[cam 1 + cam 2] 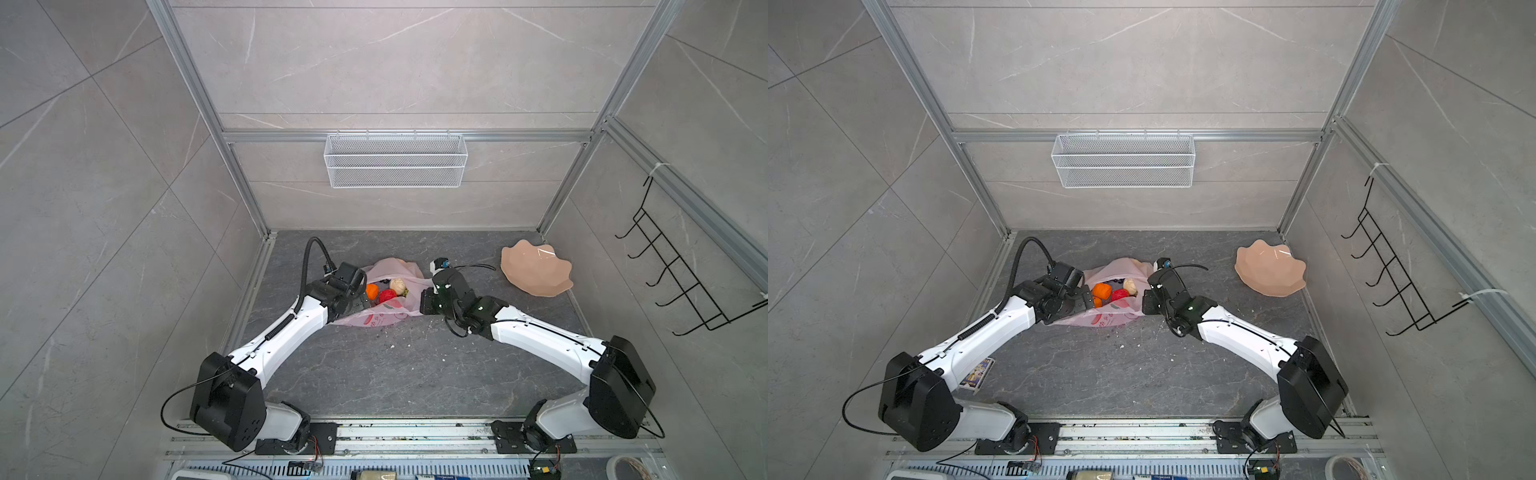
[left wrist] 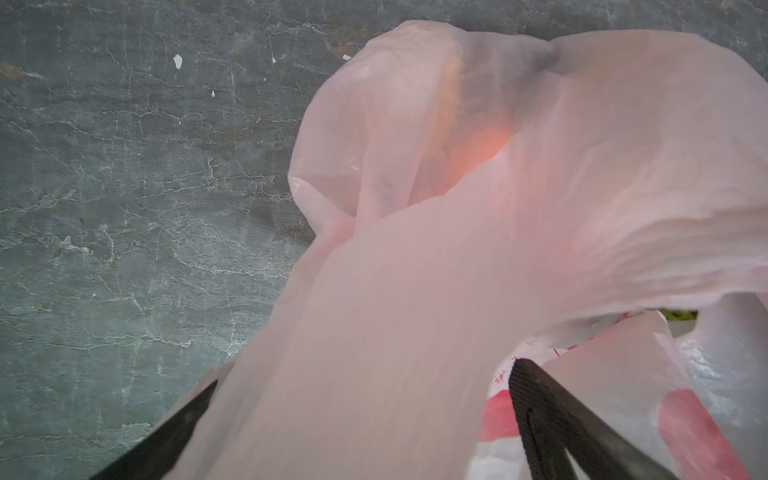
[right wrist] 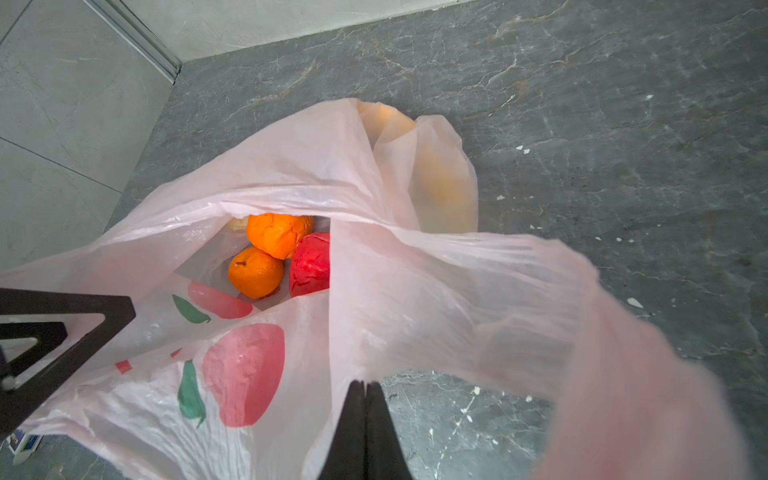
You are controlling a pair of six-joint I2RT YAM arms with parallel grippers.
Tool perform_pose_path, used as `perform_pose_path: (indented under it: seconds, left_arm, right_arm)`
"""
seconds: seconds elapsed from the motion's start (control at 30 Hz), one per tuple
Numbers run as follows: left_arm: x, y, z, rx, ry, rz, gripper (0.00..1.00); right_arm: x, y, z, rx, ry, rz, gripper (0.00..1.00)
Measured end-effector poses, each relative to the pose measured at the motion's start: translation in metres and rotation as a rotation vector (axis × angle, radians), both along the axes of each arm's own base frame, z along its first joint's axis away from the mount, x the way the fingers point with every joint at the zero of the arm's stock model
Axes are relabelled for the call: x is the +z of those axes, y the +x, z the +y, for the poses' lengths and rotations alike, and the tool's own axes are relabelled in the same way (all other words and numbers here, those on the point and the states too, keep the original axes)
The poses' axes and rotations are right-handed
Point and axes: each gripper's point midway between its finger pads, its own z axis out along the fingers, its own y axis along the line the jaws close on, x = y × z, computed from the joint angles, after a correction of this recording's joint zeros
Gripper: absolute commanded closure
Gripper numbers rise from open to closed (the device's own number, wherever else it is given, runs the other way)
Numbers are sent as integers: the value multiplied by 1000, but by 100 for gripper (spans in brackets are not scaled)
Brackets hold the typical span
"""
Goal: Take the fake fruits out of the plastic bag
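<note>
A: Right pincer (image 3: pixel 365 388) pinched together on plastic bag (image 3: pixel 436 299) rim. Left pincer (image 2: pixel 368 372) spread apart, film draped across it.
B: Fake fruits (image 3: pixel 277 235) inside bag, mid-desk (image 1: pixel 374 374). Risk: thin film slips or tears and the mouth collapses over the fruit.

Noted peach scalloped plate (image 1: pixel 536 270) on dark counter (image 1: pixel 374 374), near far right corner. Logged white mesh basket (image 1: pixel 395 160) on back wall (image 1: pixel 395 75), black hook rack (image 1: pixel 685 268) on right wall (image 1: pixel 715 137).
</note>
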Motion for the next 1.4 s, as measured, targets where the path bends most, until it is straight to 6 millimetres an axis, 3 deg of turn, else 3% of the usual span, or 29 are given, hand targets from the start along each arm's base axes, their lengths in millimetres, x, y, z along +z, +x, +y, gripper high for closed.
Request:
perform_pose_path:
  seconds: [0.1,0.23,0.5,0.67,0.83,1.0,1.1,1.27,1.4]
  left_arm:
    - [-7,5,3,13,-15,2,1]
    - [-21,14,6,28,-14,16,13]
    - [-47,20,8,14,-62,28,64]
    - [-48,27,16,20,-125,-24,94]
    - [-30,29,30,41,-188,-125,98]
    - [3,29,33,25,-232,-250,100]
    - [20,28,38,24,-264,-326,100]
    - [19,25,55,64,-325,-357,100]
    - [11,29,44,26,-354,-329,100]
  right_arm:
    - [1,-1,-5,-14,-7,-8,100]
    - [0,-2,-7,-21,-10,-9,100]
    - [-2,3,-14,-61,21,7,100]
    - [-12,15,-37,-112,72,50,100]
    - [-10,22,-42,-113,111,56,100]
    - [-10,22,-42,-108,107,51,100]
    - [-10,28,-52,-134,105,48,100]
    - [-10,52,-91,-233,125,42,100]
    - [-17,51,-82,-198,126,60,97]
